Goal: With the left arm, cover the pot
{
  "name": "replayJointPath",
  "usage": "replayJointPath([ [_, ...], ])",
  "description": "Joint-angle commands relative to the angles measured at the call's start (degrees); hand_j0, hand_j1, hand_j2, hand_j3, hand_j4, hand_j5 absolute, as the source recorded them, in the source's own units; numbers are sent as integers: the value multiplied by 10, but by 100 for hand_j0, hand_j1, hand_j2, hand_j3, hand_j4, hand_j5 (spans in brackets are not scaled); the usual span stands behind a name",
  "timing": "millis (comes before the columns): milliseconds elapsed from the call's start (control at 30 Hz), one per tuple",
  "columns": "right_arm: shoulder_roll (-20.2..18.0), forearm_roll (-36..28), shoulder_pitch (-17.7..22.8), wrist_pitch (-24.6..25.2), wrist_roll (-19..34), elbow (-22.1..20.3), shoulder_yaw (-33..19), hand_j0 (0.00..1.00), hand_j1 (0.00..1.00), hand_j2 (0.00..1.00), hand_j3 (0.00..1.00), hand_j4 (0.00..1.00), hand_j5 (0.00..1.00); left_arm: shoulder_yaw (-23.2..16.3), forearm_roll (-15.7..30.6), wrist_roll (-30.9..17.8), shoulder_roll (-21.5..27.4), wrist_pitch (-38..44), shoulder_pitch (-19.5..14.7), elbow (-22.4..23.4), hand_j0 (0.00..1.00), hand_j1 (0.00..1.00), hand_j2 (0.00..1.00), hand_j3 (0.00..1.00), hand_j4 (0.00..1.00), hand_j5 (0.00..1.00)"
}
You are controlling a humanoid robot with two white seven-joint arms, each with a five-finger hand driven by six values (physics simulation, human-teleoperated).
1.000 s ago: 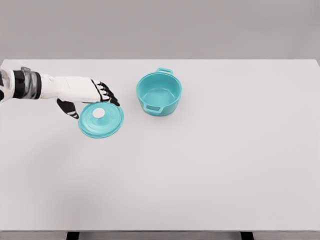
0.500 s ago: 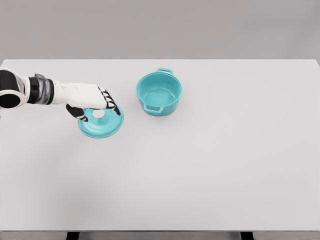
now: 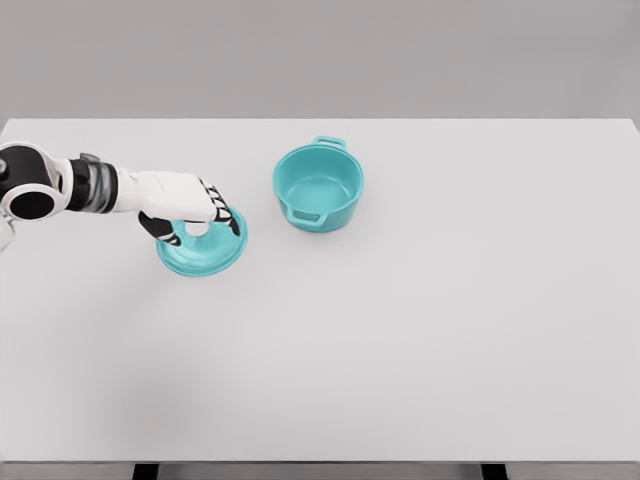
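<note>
In the head view, my left hand (image 3: 190,210) is over the teal lid (image 3: 203,250), which lies flat on the white table (image 3: 420,330), left of the pot (image 3: 318,188) and a little nearer to me. The fingers (image 3: 226,216) are curled downward around the white knob (image 3: 197,229) in the middle of the lid, with the thumb on the left side. I cannot tell if they already press the knob or only surround it, because the hand hides most of it. The pot stands upright and open, apart from the lid, with one handle to the far side and one to the near side.

What I fear here: the knob is small and round, so if the fingers close off-centre, the lid may slip or tip when I lift it. A tilted lid can also strike the rim of the pot and push the pot away, as nothing holds it.

I count one lid, one pot, one table and one arm. The right arm does not show.
</note>
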Motion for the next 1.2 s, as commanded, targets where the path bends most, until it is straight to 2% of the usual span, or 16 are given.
replayJointPath([
  [0, 0, 0, 0, 0, -1, 0, 0, 100, 100, 100, 100, 100, 100, 1, -3, 0, -2, 1, 1, 9, 83, 83, 83, 83, 83, 83],
  [100, 0, 0, -1, 0, -1, 0, 0, 100, 100, 100, 100, 100, 100, 1, -15, 0, -5, 1, 1, 9, 77, 77, 77, 77, 77, 77],
  [200, 0, 0, -1, 0, 0, 0, 0, 100, 100, 100, 100, 100, 100, 1, -26, 0, -19, 1, 1, 29, 77, 77, 77, 77, 77, 77],
  [633, 0, 0, 0, 0, 0, 0, 0, 100, 100, 100, 100, 100, 100, 1, -29, 0, -20, 1, 1, 35, 73, 73, 73, 73, 73, 73],
  [933, 0, 0, -1, 0, 0, 0, 0, 100, 100, 100, 100, 100, 100, 1, -33, 0, -20, 1, 1, 34, 61, 61, 61, 61, 61, 61],
  [1167, 0, 0, 0, 0, 0, 0, 0, 100, 100, 100, 100, 100, 100, 0, -33, 0, -19, 1, 2, 34, 55, 55, 55, 55, 55, 55],
])
